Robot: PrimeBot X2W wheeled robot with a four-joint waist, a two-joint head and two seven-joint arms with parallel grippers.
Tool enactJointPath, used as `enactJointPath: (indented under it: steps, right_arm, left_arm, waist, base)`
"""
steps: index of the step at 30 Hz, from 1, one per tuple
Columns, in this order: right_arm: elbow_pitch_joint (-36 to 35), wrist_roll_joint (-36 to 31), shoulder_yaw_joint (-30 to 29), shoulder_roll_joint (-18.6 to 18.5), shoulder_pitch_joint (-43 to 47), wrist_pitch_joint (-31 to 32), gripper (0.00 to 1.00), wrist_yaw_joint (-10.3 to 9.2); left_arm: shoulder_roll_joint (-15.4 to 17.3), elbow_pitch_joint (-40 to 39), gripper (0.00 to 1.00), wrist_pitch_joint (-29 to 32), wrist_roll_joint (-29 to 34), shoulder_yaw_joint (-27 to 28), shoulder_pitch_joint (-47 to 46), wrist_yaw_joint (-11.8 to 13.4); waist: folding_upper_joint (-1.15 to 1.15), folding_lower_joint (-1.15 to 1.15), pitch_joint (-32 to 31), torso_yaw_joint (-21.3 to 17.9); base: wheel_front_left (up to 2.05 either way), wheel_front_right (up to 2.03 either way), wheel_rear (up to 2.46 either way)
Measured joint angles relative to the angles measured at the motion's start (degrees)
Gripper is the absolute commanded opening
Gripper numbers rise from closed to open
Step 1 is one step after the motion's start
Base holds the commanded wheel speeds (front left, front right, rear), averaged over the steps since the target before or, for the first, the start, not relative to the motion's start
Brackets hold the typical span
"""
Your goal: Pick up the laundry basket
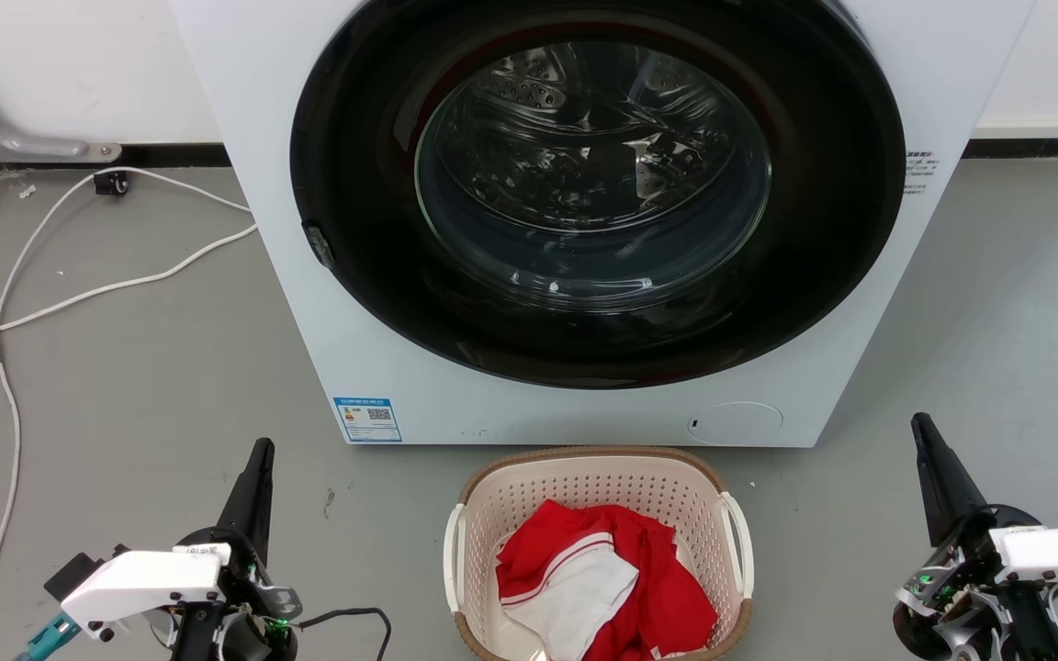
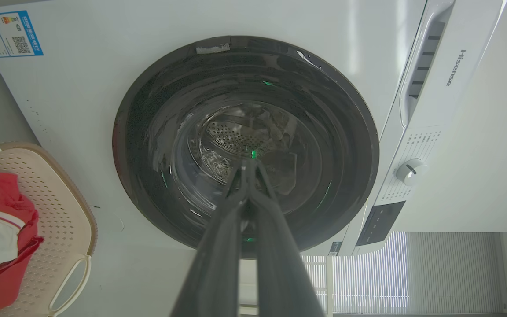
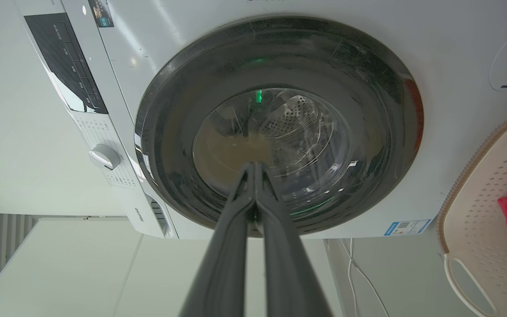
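Laundry basket (image 1: 584, 456) set on the floor before the washing machine (image 1: 354, 367), both grippers shut and empty.
In the head view, the basket is seen just in front of the machine, with red and white cloth (image 1: 658, 588) lying in it; the left gripper (image 1: 262, 448) and right gripper (image 1: 920, 422) are held off either side of the basket, well apart from it. In the left wrist view, the fingers (image 2: 218, 246) are pressed together, aimed at the machine's door. In the right wrist view, the same is shown, nothing being held.
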Motion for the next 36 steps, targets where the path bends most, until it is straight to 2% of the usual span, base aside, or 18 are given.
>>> enactJointPath:
  steps: [22, 23, 24, 25, 36]
  right_arm:
    - [0.0, 0.0, 0.0, 0.0, 0.0, 0.0, 0.00, 0.00]
    - [0.2, 0.0, 0.0, 0.0, 0.1, 0.0, 1.00, 0.01]
    - [0.6, 0.0, 0.0, 0.1, 0.5, 0.0, 0.00, 0.00]
    - [1.2, 0.0, 0.0, 0.1, 0.9, 0.0, 1.00, -0.01]
    - [-0.4, -3.3, 1.7, 0.2, 2.4, -2.8, 1.00, -0.08]
  left_arm:
    - [-0.1, 0.0, 0.00, 0.1, 0.3, 0.2, 0.0, 0.0]
    - [-0.2, 0.3, 1.00, 0.0, 0.3, 0.1, 0.1, 0.0]
    - [-0.3, 0.7, 0.00, 0.0, 0.3, 0.1, 0.4, 0.1]
    - [-0.4, 1.2, 1.00, 0.0, 0.3, 0.1, 0.9, 0.1]
    - [-0.6, 0.3, 1.00, -2.7, 1.8, -2.8, 1.6, 0.1]
  waist:
    - [0.00, 0.00, 0.0, 0.0]
    - [0.00, 0.00, 0.0, 0.0]
    - [0.00, 0.00, 0.0, 0.0]
    - [0.00, 0.00, 0.0, 0.0]
    - [0.00, 0.00, 0.1, 0.3]
  base:
    - [0.00, 0.00, 0.00]
    - [0.00, 0.00, 0.00]
    - [0.00, 0.00, 0.00]
    - [0.00, 0.00, 0.00]
    - [0.00, 0.00, 0.00]
